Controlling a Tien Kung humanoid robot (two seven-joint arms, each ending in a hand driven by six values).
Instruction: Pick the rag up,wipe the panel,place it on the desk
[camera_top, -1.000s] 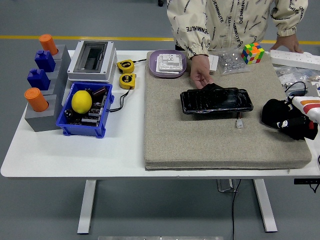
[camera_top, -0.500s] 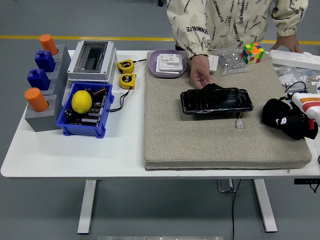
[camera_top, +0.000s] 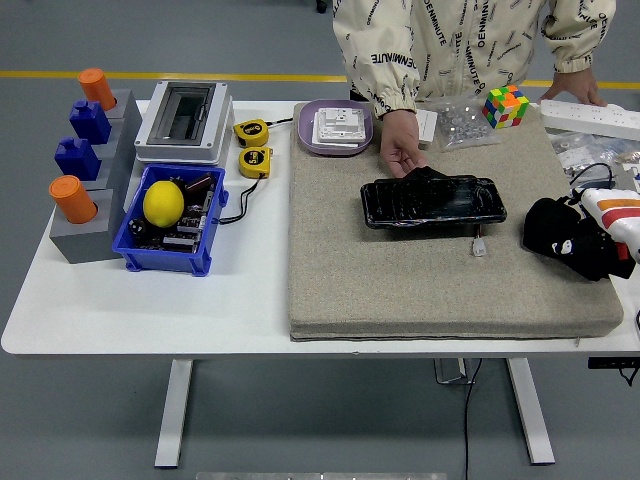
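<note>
Head view showed the right hand resting low on the beige mat's right edge (fingers' state unreadable). Further back lay the black panel, a person's hand touching it. White tabletop, grey floor.

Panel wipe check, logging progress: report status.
Right hand on mat's right edge, fingers unclear; left out of view. Panel mid-mat, person's hand touching its far edge. Black rag discernible at the right hand.
</note>
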